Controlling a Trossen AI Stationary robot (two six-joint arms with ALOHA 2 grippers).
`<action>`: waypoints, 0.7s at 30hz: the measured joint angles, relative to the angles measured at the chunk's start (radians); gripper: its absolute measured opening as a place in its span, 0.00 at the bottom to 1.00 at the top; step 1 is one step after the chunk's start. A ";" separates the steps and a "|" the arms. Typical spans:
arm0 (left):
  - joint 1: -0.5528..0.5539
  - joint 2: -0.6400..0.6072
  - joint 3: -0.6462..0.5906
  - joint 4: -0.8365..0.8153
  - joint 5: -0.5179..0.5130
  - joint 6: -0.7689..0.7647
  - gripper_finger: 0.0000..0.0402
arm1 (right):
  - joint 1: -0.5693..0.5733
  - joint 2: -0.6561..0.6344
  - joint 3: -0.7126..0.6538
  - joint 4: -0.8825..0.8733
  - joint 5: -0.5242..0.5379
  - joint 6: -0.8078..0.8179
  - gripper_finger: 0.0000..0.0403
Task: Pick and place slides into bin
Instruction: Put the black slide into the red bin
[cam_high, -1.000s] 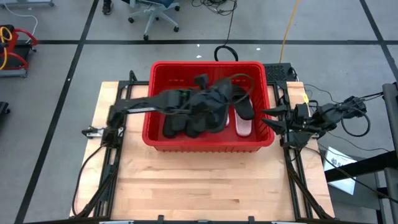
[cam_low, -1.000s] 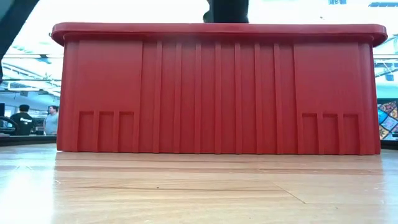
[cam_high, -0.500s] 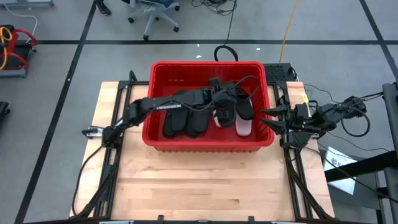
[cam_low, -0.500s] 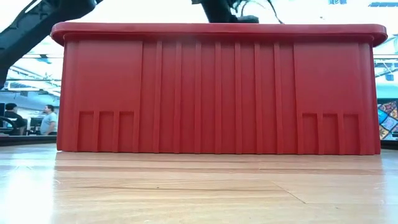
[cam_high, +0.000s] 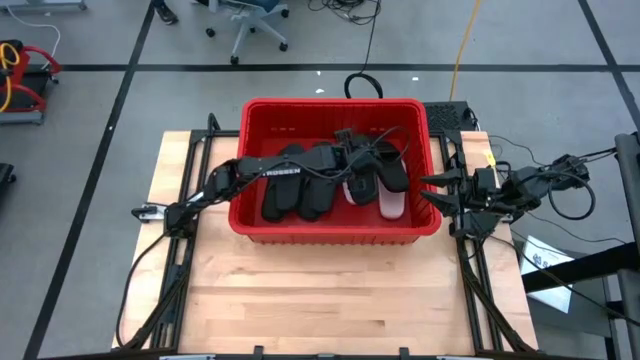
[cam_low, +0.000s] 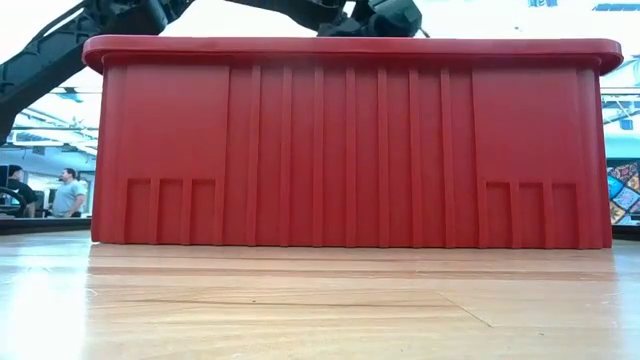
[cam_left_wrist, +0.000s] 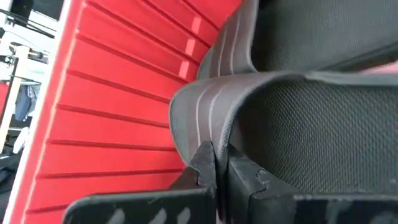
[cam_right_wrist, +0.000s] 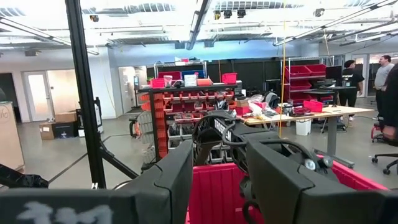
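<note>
In the low view the near wall of the bin (cam_low: 350, 150) fills the middle of the frame and hides everything inside it, so no slides show there; the left arm is cut off by the top edge.

In the high view, at centre, the left arm (cam_high: 290, 170) lies across the black slides (cam_high: 300, 195) and covers parts of them, so their count cannot be told. The left gripper (cam_high: 352, 160) is too small there to show its fingers.

In the left wrist view a black slide (cam_left_wrist: 298, 118) runs off the right and top edges.

People (cam_low: 66, 192) at the low view's left edge wear a dark shirt and a light grey T-shirt.
</note>
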 joint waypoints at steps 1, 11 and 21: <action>0.000 0.001 0.000 -0.009 -0.001 -0.001 0.00 | 0.000 0.000 0.000 0.000 0.000 0.000 0.35; -0.006 0.001 0.000 -0.036 -0.096 0.044 0.01 | 0.000 0.000 0.000 0.000 0.000 -0.003 0.35; -0.006 0.002 0.000 -0.037 0.004 0.030 0.01 | 0.000 0.000 0.000 0.000 -0.001 -0.004 0.35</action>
